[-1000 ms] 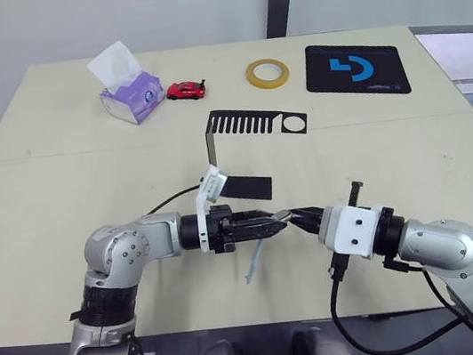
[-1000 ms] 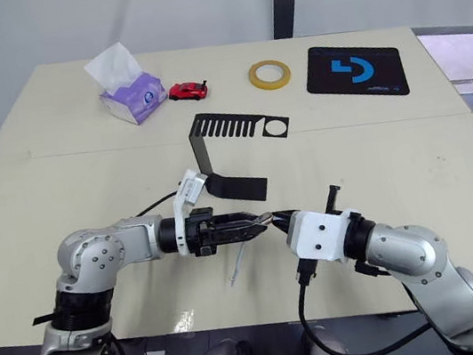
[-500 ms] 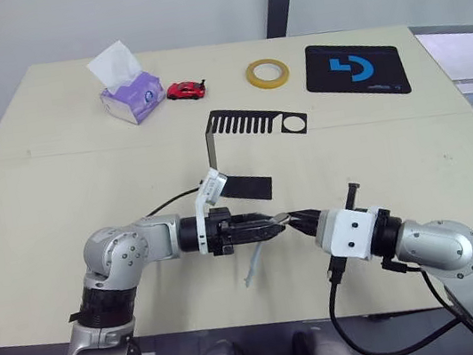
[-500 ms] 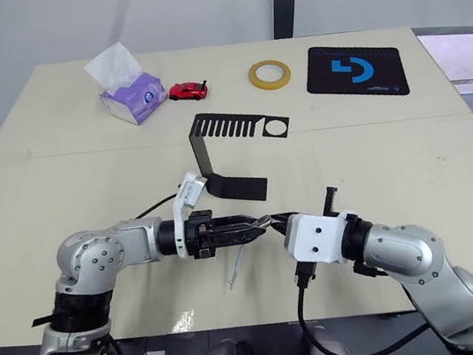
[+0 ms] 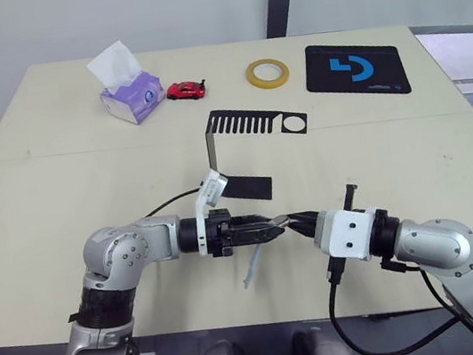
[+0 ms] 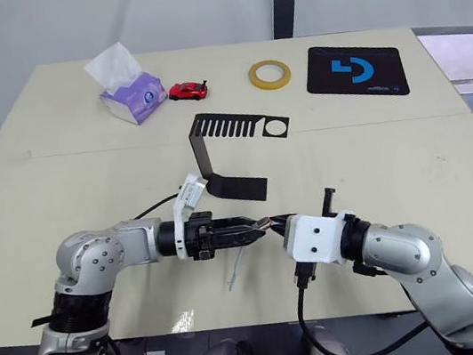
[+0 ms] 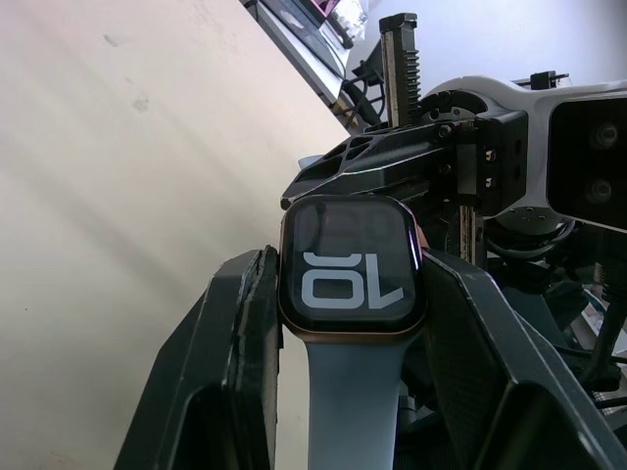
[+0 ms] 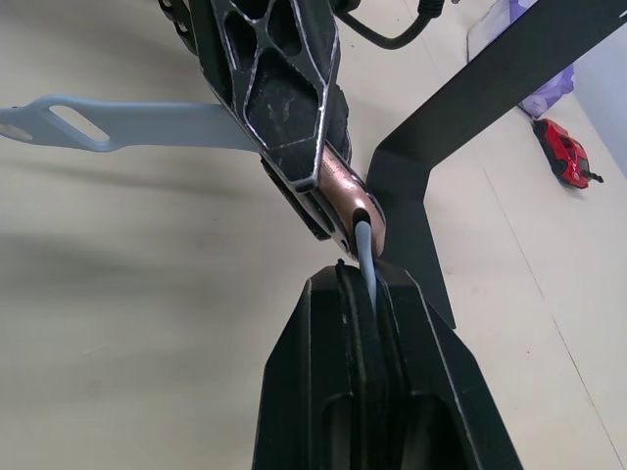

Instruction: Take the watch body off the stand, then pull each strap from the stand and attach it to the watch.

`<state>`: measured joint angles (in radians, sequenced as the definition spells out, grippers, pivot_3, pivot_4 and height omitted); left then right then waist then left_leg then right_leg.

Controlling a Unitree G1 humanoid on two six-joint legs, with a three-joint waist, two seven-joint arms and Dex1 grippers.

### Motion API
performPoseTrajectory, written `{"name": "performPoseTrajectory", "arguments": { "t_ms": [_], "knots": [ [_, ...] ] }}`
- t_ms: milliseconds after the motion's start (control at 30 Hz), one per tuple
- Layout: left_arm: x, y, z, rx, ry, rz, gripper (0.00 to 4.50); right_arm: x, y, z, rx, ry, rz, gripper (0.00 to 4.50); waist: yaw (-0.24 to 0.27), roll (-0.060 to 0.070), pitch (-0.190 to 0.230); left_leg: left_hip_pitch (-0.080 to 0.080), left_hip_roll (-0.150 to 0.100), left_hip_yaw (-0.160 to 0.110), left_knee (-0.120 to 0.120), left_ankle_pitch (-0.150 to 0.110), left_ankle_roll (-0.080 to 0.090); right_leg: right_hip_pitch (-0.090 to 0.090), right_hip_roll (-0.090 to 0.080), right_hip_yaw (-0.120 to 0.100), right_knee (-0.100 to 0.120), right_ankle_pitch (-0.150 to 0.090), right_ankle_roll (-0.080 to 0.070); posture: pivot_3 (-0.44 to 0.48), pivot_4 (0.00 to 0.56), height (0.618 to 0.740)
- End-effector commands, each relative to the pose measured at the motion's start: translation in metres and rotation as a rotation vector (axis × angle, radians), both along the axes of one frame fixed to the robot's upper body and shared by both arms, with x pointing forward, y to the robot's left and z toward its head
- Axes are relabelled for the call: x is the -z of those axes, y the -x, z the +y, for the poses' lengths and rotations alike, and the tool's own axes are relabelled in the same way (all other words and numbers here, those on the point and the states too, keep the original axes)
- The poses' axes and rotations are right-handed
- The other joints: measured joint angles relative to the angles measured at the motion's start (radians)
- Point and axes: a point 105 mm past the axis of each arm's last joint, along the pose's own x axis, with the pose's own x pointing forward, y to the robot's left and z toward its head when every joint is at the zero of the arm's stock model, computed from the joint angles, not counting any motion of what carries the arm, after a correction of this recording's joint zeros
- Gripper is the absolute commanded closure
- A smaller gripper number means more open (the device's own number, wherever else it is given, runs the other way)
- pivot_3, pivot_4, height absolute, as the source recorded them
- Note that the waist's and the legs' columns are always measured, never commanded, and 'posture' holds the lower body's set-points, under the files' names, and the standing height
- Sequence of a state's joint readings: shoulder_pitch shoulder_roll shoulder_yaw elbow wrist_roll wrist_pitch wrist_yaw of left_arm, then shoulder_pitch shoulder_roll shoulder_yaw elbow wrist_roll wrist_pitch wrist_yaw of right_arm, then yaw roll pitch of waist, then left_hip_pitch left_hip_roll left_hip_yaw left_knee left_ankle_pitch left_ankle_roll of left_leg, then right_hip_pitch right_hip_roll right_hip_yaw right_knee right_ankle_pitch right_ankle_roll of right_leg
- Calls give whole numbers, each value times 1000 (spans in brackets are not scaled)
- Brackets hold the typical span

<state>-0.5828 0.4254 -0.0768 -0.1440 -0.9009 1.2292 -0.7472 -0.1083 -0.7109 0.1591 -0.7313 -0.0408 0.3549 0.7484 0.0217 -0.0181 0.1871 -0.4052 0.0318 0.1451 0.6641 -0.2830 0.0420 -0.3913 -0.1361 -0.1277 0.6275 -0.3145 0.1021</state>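
Gripping the watch body (image 7: 351, 267) – left pincer (image 7: 348, 294), right pincer (image 8: 364, 294) clamping second strap (image 8: 366, 257) against it.

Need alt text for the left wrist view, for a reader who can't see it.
The left gripper is shut on the watch body, its dark screen with light digits facing the camera and one pale blue-grey strap hanging from it toward the wrist. Behind it, the right gripper meets the watch's far edge above the beige table.
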Motion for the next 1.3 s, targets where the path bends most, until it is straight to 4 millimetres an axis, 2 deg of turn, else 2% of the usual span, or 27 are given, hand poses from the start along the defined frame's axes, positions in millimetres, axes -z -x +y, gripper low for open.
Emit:
{"name": "performPoseTrajectory", "arguments": {
  "t_ms": [33,133,167,200,300,367,400,433,467,533,567,633,767,900,1000,1100,1300],
  "knots": [
    [-4,6,-5,34,10,-28,2808,-9,5,7,-36,-14,-40,4473,0,0,0,0,0,0,0,0,0,0,0,0,0,0,0,0,150,740],
    [-4,5,-4,30,9,-33,2808,-12,4,6,-16,-64,-11,4473,0,0,0,0,0,0,0,0,0,0,0,0,0,0,0,0,150,740],
    [-5,5,-3,28,10,-38,2808,-13,5,5,-21,-58,-16,3766,0,0,0,0,0,0,0,0,0,0,0,0,0,0,0,0,150,740],
    [-6,4,-2,29,12,-49,2808,-13,6,3,-23,-53,-10,3553,0,0,0,0,0,0,0,0,0,0,0,0,0,0,0,0,150,740],
    [-10,4,6,40,13,-123,2808,-15,10,-9,-31,-31,-4,1999,1,0,0,0,0,0,0,0,0,0,0,0,0,0,0,0,150,740],
    [-6,3,15,51,-36,-221,2808,-18,12,-18,-31,-18,-21,1035,0,0,0,0,0,0,-1,0,0,0,0,0,-1,0,0,0,150,740],
    [-4,-1,22,55,-69,-344,2808,-23,13,-24,-27,-27,-43,379,0,0,0,0,0,0,-1,0,0,0,0,0,-1,0,0,0,150,740],
    [-3,-3,26,66,-96,-429,2808,-26,14,-28,-24,-33,-60,143,0,0,0,0,0,0,-1,0,-1,0,0,0,-1,0,0,0,150,740],
    [-6,-5,30,87,-97,-582,2808,-30,16,-34,-18,-55,-69,28,0,0,0,0,0,1,-1,-1,-1,-1,0,0,-1,0,-1,0,150,740],
    [-8,-4,36,131,-96,-770,2808,-34,20,-42,-9,-99,-72,28,1,0,0,0,0,1,-2,-1,-2,-1,0,0,-2,0,-1,0,150,740],
    [-10,-4,39,152,-98,-918,2808,-37,24,-48,-10,-154,-53,28,1,0,0,0,1,1,-2,-1,-1,-1,0,0,-3,0,-1,0,150,740],
    [-13,-1,42,191,-80,-1105,2808,-38,37,-53,-57,-240,13,28,5,0,0,0,1,1,-3,-1,-1,-1,-6,0,-4,0,-1,0,150,740],
    [-13,4,47,246,-54,-1307,2808,-37,47,-64,-46,-304,81,28,3,0,0,0,-1,1,-3,-3,3,0,-10,-3,-4,0,-1,0,150,740],
    [-8,11,50,294,-60,-1391,2808,-42,54,-59,-97,-327,88,28,-2,0,0,0,-1,2,-2,-4,5,0,-11,-2,-3,0,0,0,150,740],
    [-4,13,48,286,-71,-1367,2808,-39,55,-58,-107,-320,90,28,0,0,0,0,-1,2,-2,-4,5,0,-10,-3,-2,0,0,0,150,740],
    [3,15,41,285,-108,-1291,2808,-36,56,-61,-114,-283,95,28,1,0,0,0,-1,2,-2,-4,5,0,-10,-3,-2,0,0,0,150,740],
    [19,16,9,234,-163,-1074,2808,-36,52,-70,-95,-266,116,28,5,0,0,0,-2,1,0,-5,7,1,-10,-3,-3,1,1,0,150,740]
  ]
}}
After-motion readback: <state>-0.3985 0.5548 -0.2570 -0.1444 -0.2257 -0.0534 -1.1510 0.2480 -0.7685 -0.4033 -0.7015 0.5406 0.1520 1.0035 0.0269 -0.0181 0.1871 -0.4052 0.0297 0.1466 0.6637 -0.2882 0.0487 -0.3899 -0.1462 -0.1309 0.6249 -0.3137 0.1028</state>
